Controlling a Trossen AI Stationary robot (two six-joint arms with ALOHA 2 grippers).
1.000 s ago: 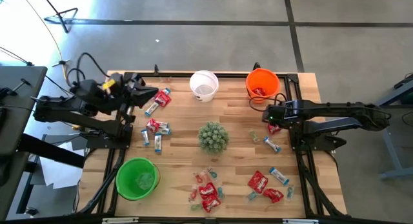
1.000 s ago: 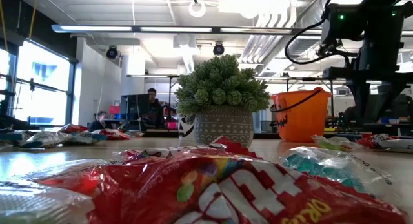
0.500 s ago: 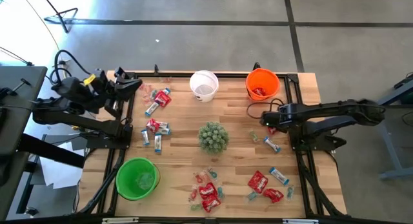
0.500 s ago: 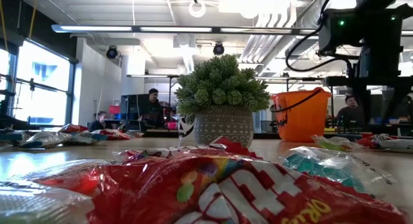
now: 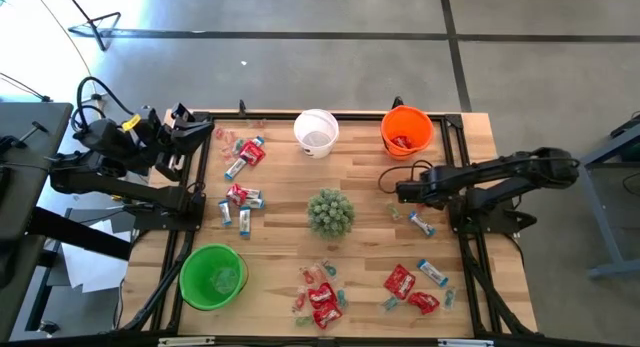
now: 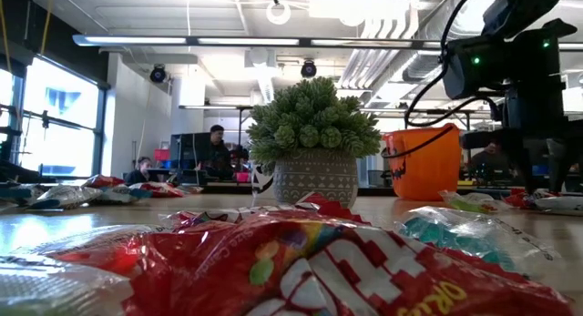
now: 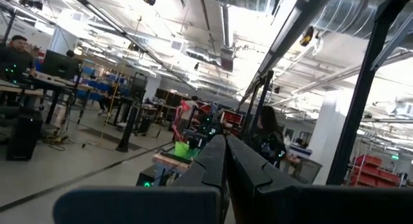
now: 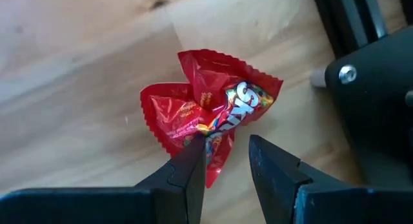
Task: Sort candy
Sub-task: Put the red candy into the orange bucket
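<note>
candy: crumpled shiny red packet (image 8: 210, 114), twisted | right gripper (image 8: 227, 161): part open above it, not yet gripping | left gripper (image 7: 226, 161): fingers pressed together, empty

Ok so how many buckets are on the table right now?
3: a white bucket at the far edge, an orange bucket to its right, and a green bucket at the near left corner.

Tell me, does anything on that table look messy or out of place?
Yes: the candy lies strewn loose over the wooden table, not sorted. One red Skittles packet is crumpled under the right gripper, whose fingers are still apart. The potted plant and the three buckets stand upright.
</note>
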